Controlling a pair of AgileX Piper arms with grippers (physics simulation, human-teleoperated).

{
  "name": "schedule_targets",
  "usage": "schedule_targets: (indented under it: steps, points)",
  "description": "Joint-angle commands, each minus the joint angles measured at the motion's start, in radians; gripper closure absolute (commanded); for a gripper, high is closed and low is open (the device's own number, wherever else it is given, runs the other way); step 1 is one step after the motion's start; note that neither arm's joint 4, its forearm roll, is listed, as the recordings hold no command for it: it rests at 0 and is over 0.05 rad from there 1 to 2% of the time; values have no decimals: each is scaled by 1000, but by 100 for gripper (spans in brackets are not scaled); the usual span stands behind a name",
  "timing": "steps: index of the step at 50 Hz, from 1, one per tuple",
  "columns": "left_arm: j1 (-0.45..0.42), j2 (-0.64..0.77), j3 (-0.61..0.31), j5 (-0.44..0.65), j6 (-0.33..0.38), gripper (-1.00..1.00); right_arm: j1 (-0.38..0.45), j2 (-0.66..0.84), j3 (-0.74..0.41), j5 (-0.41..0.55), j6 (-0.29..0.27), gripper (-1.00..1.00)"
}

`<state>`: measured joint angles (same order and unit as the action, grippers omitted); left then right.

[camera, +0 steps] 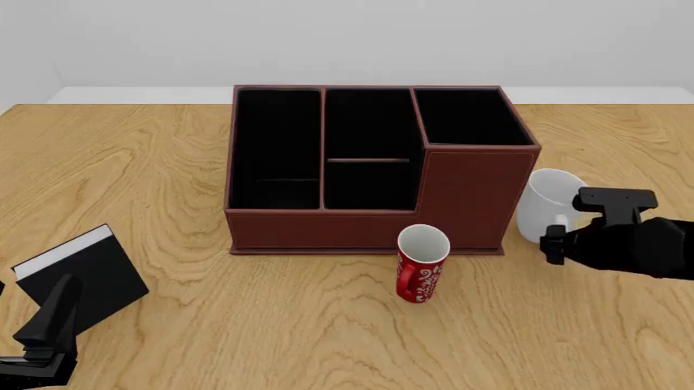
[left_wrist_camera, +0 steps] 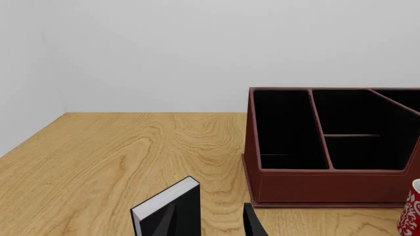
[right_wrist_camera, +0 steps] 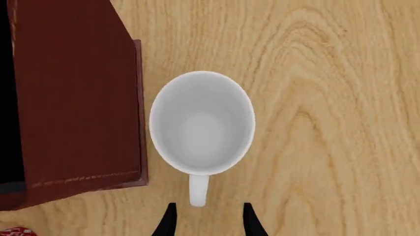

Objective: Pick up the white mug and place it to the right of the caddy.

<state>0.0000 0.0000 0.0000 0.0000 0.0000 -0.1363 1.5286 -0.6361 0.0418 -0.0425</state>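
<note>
The white mug (camera: 545, 203) stands upright on the table just right of the caddy (camera: 369, 223), a dark reddish-brown box with black compartments. From above, the right wrist view shows the white mug (right_wrist_camera: 202, 123) empty, its handle toward the camera, beside the caddy's wall (right_wrist_camera: 72, 98). My right gripper (right_wrist_camera: 208, 223) is open, its fingers straddling the line of the handle tip without touching it. In the front view the right gripper (camera: 558, 237) hovers at the mug's near side. My left gripper (camera: 44, 341) is open at the near left, holding nothing.
A slim red mug (camera: 421, 264) with white swirls stands in front of the caddy's right half. A black book (camera: 81, 276) with white pages stands by the left gripper. The left wrist view shows the book (left_wrist_camera: 167, 206), caddy (left_wrist_camera: 328, 147) and red mug.
</note>
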Motion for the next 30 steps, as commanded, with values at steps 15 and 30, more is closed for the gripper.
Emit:
schedule_targets:
  steps: [15, 30]
  points:
    - [0, 0, 0, 0, 0, -100, 30, -109, 18, 49, -5, -100]
    - [0, 0, 0, 0, 0, -100, 13, -195, 21, 95, -19, -100]
